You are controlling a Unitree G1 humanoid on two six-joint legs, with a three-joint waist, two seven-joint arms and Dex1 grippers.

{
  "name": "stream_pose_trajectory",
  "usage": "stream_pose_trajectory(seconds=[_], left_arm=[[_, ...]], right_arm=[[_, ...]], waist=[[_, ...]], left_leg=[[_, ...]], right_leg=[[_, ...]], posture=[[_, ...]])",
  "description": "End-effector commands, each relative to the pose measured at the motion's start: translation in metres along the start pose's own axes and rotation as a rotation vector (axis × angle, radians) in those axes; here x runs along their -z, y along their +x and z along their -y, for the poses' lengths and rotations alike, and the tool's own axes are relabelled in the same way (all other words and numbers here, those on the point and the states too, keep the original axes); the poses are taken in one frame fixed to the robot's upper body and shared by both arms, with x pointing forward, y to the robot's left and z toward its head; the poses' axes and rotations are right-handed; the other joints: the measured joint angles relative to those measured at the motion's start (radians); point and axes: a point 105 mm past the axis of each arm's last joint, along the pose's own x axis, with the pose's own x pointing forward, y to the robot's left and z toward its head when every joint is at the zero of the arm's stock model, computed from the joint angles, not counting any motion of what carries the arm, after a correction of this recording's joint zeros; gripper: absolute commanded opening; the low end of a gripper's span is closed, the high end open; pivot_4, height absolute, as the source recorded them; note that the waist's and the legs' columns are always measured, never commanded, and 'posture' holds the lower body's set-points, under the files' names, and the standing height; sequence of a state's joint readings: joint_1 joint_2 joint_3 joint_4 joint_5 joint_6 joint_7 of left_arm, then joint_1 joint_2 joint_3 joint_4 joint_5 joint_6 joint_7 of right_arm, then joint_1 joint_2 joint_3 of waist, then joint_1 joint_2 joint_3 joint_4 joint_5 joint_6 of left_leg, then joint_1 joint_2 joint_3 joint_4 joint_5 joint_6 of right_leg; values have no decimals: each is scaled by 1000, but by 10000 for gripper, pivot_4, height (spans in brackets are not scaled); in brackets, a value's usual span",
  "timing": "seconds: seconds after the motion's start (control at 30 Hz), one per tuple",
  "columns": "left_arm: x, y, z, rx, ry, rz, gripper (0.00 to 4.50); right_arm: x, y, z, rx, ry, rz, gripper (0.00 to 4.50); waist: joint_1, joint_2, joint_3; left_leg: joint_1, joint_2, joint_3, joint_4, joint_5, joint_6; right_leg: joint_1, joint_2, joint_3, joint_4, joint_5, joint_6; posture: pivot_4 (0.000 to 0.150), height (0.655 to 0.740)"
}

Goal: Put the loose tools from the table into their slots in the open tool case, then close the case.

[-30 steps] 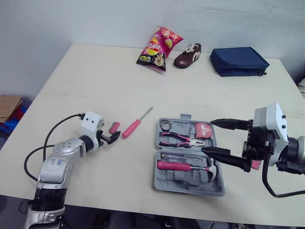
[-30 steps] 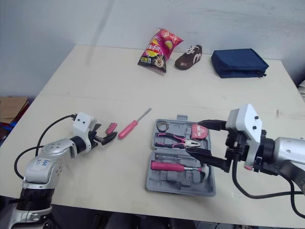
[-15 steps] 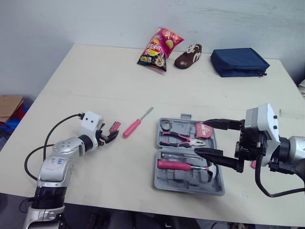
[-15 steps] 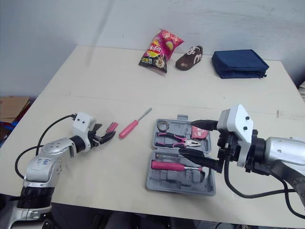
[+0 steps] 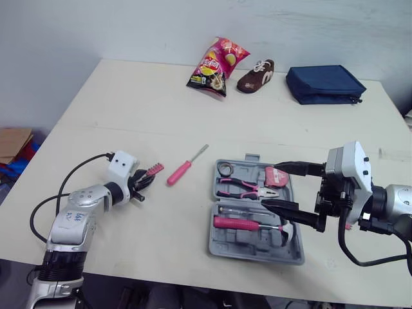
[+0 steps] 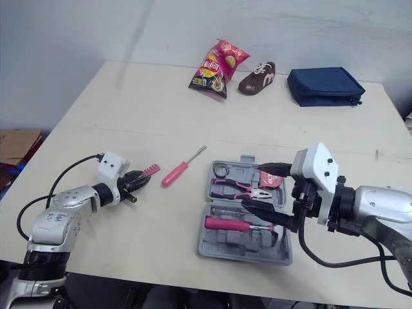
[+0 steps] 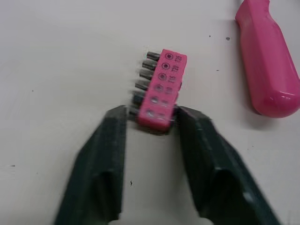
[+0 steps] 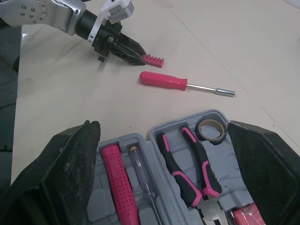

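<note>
Beige counter (image 5: 129,109) holds open grey case (image 5: 252,243), pliers (image 5: 248,188) and hammer (image 5: 248,224) in slots. Left tool (image 5: 144,181) pinches the near end of pink bit holder (image 7: 161,89) on counter, just beside loose pink screwdriver (image 5: 181,170). Right tool (image 5: 269,185) spread wide over case.

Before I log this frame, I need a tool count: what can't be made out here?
Hammer: head partly covered by the right gripper's lower finger, head views.
Bit holder: printed sizes blurred, left wrist view.
Red tape measure: cut by the edge, right wrist view.
Tool case: empty slot shapes too small, head views.
</note>
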State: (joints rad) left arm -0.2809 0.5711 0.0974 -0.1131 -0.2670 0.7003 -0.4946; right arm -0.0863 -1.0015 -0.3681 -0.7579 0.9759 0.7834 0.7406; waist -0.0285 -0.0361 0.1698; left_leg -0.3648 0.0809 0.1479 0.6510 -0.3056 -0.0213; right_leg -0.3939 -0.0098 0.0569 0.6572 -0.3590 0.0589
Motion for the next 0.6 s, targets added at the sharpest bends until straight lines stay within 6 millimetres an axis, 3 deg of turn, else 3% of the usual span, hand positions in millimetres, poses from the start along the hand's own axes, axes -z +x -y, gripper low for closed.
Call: stream_pose_trajectory(seconds=[0.03,0.27,0.37,0.43,0.6], left_arm=[[-6,-2,1,50,73,-12,4521],[-58,-17,15,253,312,58,4520],[-71,-26,41,415,383,89,4520],[-75,-32,72,579,451,95,4520],[-64,-39,128,867,583,21,4520]], right_arm=[[-8,-2,-6,-13,-32,24,45000],[-4,-6,-7,-25,-21,-5,45000],[-2,-7,-7,-22,-15,-14,45000],[5,-9,-12,-38,5,-42,45000],[21,-18,-25,-79,61,-130,45000]], waist=[[-1,0,0],[-2,0,0],[-3,0,0],[-2,0,0],[1,0,0]], left_leg=[[0,0,0,0,0,0],[-3,0,0,0,0,0],[-3,0,0,-1,0,0],[-3,0,1,-1,0,0],[-5,0,0,-1,0,0]], right_leg=[[0,0,0,0,0,0],[-2,0,0,0,0,0],[-2,0,0,-2,0,0],[-2,0,0,-2,0,0],[-2,1,0,-4,0,0]], posture=[[1500,7400],[1500,7400],[1500,7400],[1500,7400],[1500,7400]])
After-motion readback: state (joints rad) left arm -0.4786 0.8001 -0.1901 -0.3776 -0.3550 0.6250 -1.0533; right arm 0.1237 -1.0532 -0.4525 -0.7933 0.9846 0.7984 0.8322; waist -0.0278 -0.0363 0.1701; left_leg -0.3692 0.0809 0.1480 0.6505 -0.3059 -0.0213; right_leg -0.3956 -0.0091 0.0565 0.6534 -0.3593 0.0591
